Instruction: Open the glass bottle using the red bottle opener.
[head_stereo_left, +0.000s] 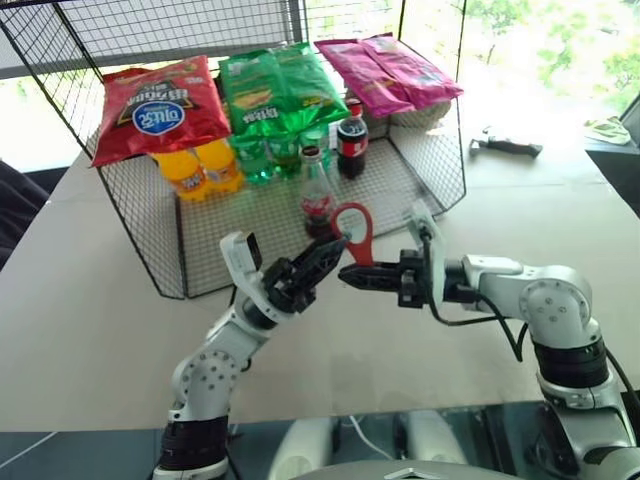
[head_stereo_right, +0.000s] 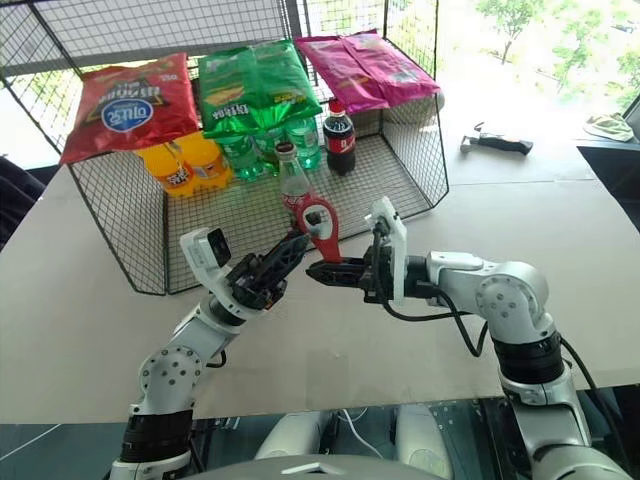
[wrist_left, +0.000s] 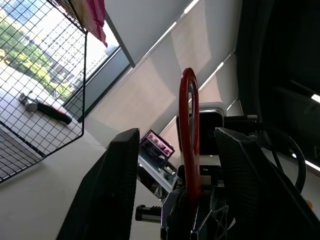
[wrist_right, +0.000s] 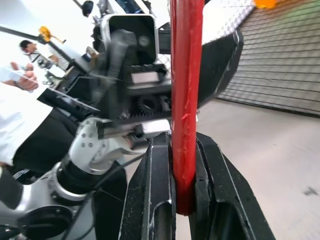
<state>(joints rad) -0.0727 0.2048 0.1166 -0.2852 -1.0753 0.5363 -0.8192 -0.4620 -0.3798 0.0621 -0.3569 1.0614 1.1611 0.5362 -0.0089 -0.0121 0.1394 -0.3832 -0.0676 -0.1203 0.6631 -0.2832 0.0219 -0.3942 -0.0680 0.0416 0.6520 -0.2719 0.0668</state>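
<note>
Wire mesh basket (head_stereo_left: 440, 160): the landmark, standing open-fronted on the pale desk (head_stereo_left: 90, 320).

Glass bottle (head_stereo_left: 316, 195): upright on the basket's mesh floor at its open front edge; clear, red label, narrow neck, cap still on.

Red bottle opener (head_stereo_left: 355, 232): just in front of the basket's open edge, held above the desk with its loop head up, overlapping the lower part of the glass bottle as seen from the head views. Its handle sits between the right gripper's jaws.

Right gripper (head_stereo_left: 350, 275): in front of the basket, pointing across toward the left gripper; jaws clenched on the opener's handle, clear in the right wrist view.

Left gripper (head_stereo_left: 318, 262): in front of the basket, beside the opener; jaws released, standing apart on either side of the opener without pressing it, as the left wrist view shows.

Inside the basket, behind the glass bottle: dark cola bottle with red cap (head_stereo_left: 351, 140), green bottles (head_stereo_left: 270, 155), orange bottles (head_stereo_left: 200, 168).

On top of the basket: red snack bag (head_stereo_left: 160, 108), green snack bags (head_stereo_left: 280, 88), pink snack bags (head_stereo_left: 390, 70).

Beyond the basket's right side, well apart on the desk: a dark-handled tool (head_stereo_left: 507, 146).
</note>
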